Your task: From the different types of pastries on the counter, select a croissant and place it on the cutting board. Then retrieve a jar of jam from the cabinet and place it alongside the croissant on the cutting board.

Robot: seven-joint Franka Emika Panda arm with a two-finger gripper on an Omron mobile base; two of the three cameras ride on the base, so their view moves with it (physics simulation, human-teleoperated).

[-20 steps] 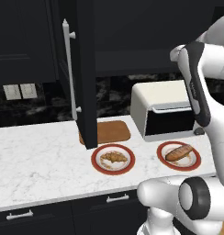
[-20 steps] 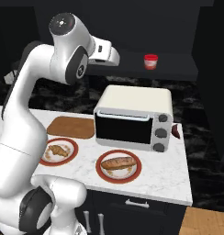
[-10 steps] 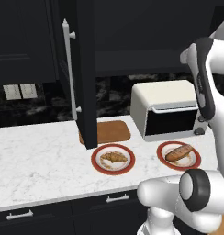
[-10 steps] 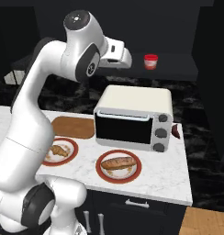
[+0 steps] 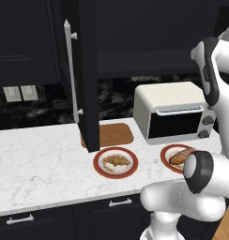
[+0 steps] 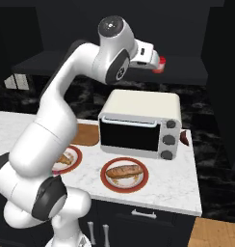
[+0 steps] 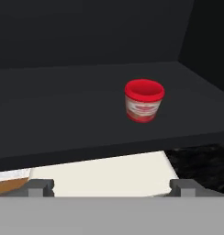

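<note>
The jar of jam (image 7: pixel 144 100) is a small squat red pot with a red rim and a pale label band round its body. It stands upright on the dark shelf (image 7: pixel 77 114) of the cabinet (image 5: pixel 135 42), toward the shelf's right end and set back from its front edge, with bare shelf on all sides of it. In the right base view the jar (image 6: pixel 159 64) peeks out just past the end of the hand.

Farthest left, the cabinet door (image 5: pixel 86 75) hangs open, edge-on, its long silver bar handle (image 5: pixel 71 70) facing left; its lower end overlaps the cutting board's left end in the left base view. The counter (image 5: pixel 36 164) lies bare left of the door. The cutting board (image 5: pixel 111 135) lies flat against the counter's back edge with nothing on it.

In front of the board, near the counter's front edge, a red-rimmed plate (image 5: pixel 97 169) holds the croissant (image 5: pixel 115 161), golden and ridged. Right of it a second plate (image 6: pixel 140 184) carries the oblong loaf (image 6: pixel 123 171). Behind that plate stands the white toaster oven (image 6: pixel 138 123), directly beneath the shelf.

The gripper (image 7: pixel 112 187) is raised in front of the shelf, above the oven top and apart from the jar. Its two finger tips (image 7: pixel 40 187) stand spread wide with nothing between them.
</note>
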